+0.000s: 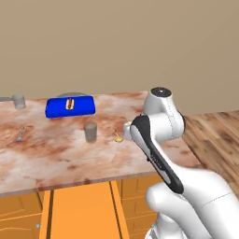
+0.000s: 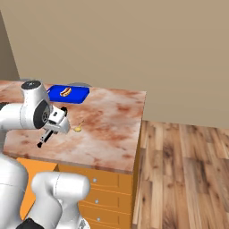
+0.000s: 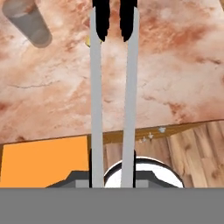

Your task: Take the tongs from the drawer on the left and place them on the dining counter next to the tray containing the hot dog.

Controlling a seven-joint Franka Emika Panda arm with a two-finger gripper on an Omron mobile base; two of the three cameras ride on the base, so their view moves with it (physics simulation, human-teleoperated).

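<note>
step: tongs are out of the drawer (image 1: pixel 79 212), which stands open below the worktop edge. You're in the carry phase, w/ the arm up over the dining counter (image 1: pixel 60 154); the set-down isn't done yet, by my read.
left of scene: small fork (image 1: pixel 20 134) on the marble, grey cup (image 1: pixel 90 132) nr the middle, gold spoon (image 1: pixel 118 137) just beside the arm.
tray: blue tray (image 1: pixel 70 106) sits toward the far edge of the worktop, hot dog (image 1: pixel 70 103) inside it. It's well apart from the hand.
tongs: the tongs (image 3: pixel 113 87) run straight out from the hand, two grey arms side by side, black ends pointing across the marble, cup off to one side of them. In the right base view they stick out below the gripper (image 2: pixel 53 129), over the counter's nr part.
fingers: part closed, clamped on the tongs' handle end; nothing else touched.
next: you need to reach further toward the tray, lower the tongs flat on bare marble next to it, clear of cup + spoon, then open up.
</note>
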